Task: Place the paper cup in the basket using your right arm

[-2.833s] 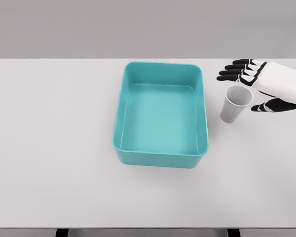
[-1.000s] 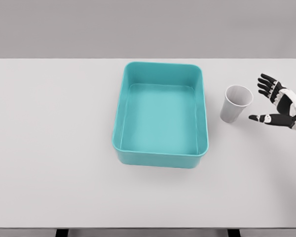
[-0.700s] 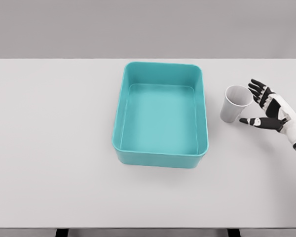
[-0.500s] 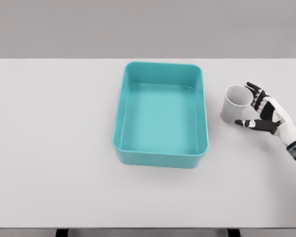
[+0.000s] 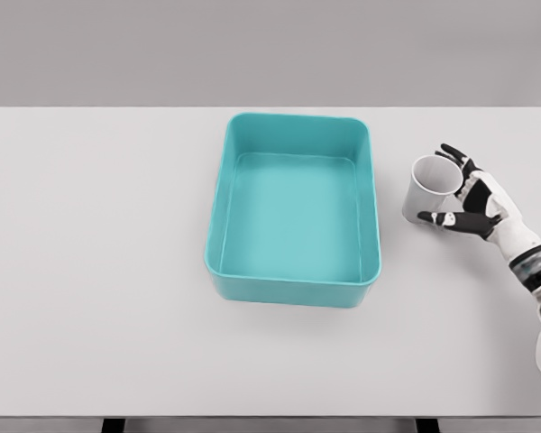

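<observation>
The paper cup (image 5: 429, 191) stands upright on the white table (image 5: 99, 271), to the right of the teal basket (image 5: 293, 287) and apart from it, with a strip of bare tabletop between the cup and the basket's right wall. The basket is empty as far as its floor shows, so the placing itself is not done.

The right hand (image 5: 476, 200) reaches in from the lower right edge and sits at the cup's right side. Its fingers (image 5: 453, 155) are spread and arc around the far right part of the rim, while the thumb (image 5: 437, 218) points left along the near side of the cup, low on its wall. The hand brackets the cup but does not appear clamped on it: the digits are open, and whether any fingertip touches the paper cannot be told from this view. The cup is not lifted and shows no tilt or dent.

Judging by this, the task is in its early part: the reach to the cup looks about complete and the grasp is not yet closed. What remains is closing on the cup, lifting it clear of the table, carrying it left over the basket's right wall, and releasing it inside. The left arm does not show.
</observation>
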